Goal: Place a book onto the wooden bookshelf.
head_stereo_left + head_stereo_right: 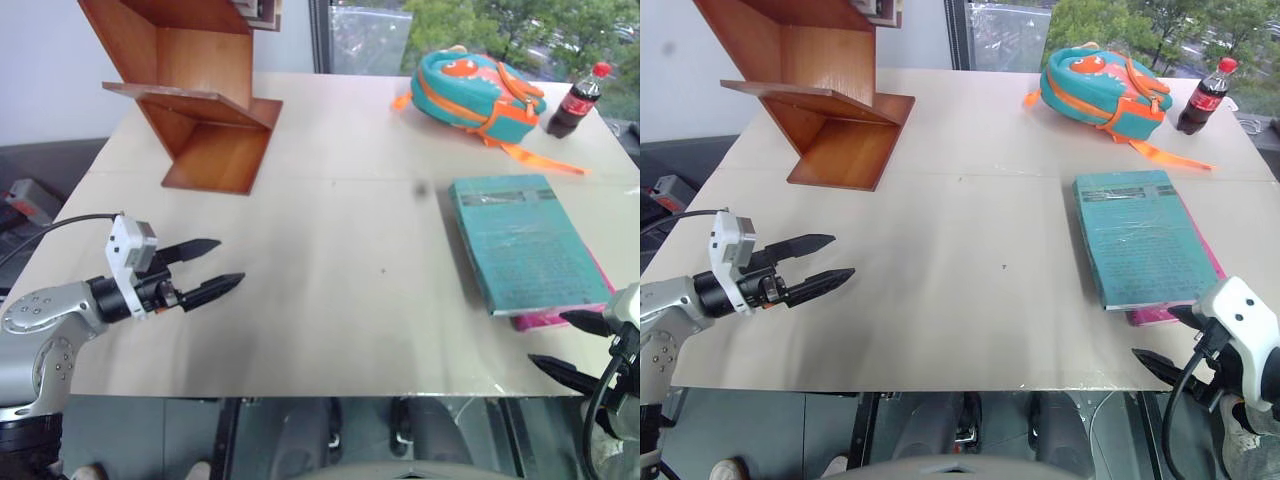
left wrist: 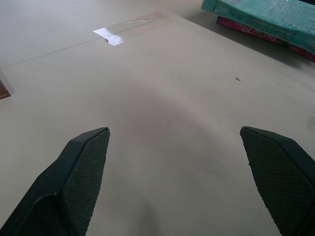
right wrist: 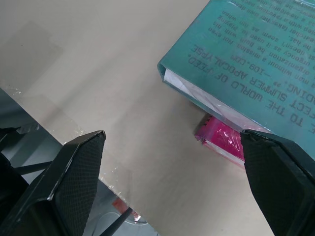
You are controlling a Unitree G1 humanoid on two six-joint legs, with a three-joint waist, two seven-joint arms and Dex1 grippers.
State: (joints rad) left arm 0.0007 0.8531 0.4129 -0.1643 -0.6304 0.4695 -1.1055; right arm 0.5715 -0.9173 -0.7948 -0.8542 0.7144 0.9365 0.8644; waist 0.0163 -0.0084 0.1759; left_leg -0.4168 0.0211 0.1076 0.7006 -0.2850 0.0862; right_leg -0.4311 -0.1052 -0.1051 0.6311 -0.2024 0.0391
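Book (image 1: 525, 243) in teal lies flat atop a pink book (image 1: 553, 318) on the counter's (image 1: 340, 260) right side, wooden bookshelf (image 1: 195, 90) far left; both hands, left (image 1: 210, 268) and right (image 1: 572, 344), released and empty

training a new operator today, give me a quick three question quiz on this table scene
1. True or false: the teal-green rectangular book lies on top of a magenta-pink book.
2. Which gripper is nearer the teal-green book: the left gripper or the right gripper?
3. What stands beside the teal and orange backpack at the table's far edge: A) a dark cola bottle with a red cap, B) a mug, C) a lamp?

Key
1. True
2. The right gripper, open
3. A

Not quizzed: the reddish-brown zigzag wooden bookshelf.
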